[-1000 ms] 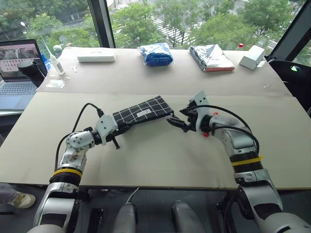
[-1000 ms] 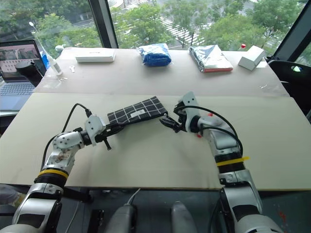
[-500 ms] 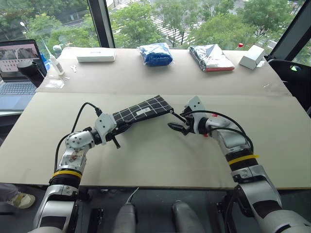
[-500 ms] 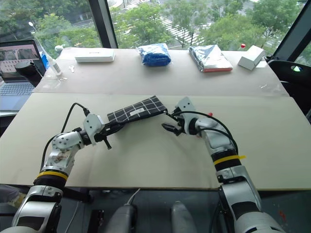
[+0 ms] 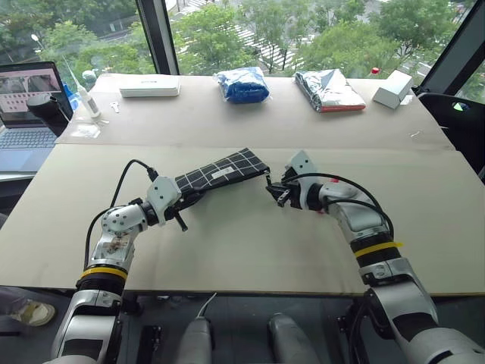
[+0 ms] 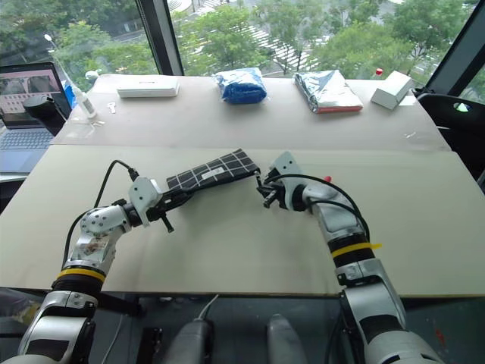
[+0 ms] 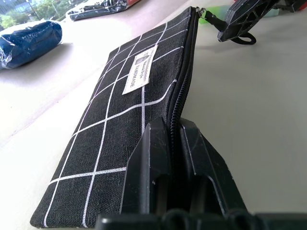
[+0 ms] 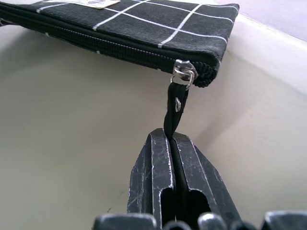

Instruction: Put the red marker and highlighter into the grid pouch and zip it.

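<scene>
a: where is the grid pouch (image 5: pixel 222 173) lying?

b: it is lying mid-table, raised at one end, its zipper running closed up to the slider.

a: the grippers?

b: the left gripper (image 7: pixel 175 143) is clamping the pouch's near end at the zipper seam. the right gripper (image 8: pixel 171 143) is pinching the black pull strap (image 8: pixel 173 117) hanging from the slider, fingers clenched on it.

a: surroundings?

b: a blue bag (image 5: pixel 242 83), a silver packet (image 5: pixel 328 89) and a laptop (image 5: pixel 29 114) are sitting well apart at the far side.
</scene>
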You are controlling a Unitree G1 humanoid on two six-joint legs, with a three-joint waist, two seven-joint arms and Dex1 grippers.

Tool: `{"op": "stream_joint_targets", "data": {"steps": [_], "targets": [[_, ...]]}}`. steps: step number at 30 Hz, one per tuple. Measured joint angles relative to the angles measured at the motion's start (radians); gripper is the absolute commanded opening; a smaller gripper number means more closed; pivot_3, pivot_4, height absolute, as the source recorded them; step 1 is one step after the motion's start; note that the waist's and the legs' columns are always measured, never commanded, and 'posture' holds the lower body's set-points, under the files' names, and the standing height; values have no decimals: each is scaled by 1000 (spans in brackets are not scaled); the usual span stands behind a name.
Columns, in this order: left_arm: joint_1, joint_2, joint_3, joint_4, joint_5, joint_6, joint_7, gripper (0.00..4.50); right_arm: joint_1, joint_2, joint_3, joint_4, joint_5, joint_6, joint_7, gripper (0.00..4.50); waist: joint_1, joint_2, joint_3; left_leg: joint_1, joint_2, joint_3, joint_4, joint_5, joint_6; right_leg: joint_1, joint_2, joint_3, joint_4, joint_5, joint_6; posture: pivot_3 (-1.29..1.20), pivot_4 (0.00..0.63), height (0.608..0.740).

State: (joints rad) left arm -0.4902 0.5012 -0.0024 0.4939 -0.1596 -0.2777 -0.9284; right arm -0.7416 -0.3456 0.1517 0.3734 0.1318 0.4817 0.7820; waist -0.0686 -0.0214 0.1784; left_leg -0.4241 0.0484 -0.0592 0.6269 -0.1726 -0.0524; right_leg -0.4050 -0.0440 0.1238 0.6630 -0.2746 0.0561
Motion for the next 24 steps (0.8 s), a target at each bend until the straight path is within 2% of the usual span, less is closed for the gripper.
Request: {"op": "stream_joint_targets", "data": {"steps": [7,13,22,24], "targets": [[-1,-16,1,0,-1,14,2,0,0,65,79,-92,-1,10,37,25,0,0,0,0,0,0,0,0,0,0,0,0,0,0,0,0,150,740],[-3,-30,2,0,-1,23,1,0,-45,163,151,-88,-14,11,42,25,1,0,0,0,0,0,0,0,0,0,0,0,0,0,0,0,150,740],[-9,-32,2,0,-1,33,0,0,-74,237,184,-42,-37,11,40,25,0,0,0,0,0,0,0,0,0,0,0,-1,0,0,0,0,150,740],[-9,-32,2,0,-1,35,-1,0,-74,252,187,-29,-40,11,32,654,0,0,0,0,0,0,0,0,0,0,0,-1,0,0,0,0,150,740]]}}
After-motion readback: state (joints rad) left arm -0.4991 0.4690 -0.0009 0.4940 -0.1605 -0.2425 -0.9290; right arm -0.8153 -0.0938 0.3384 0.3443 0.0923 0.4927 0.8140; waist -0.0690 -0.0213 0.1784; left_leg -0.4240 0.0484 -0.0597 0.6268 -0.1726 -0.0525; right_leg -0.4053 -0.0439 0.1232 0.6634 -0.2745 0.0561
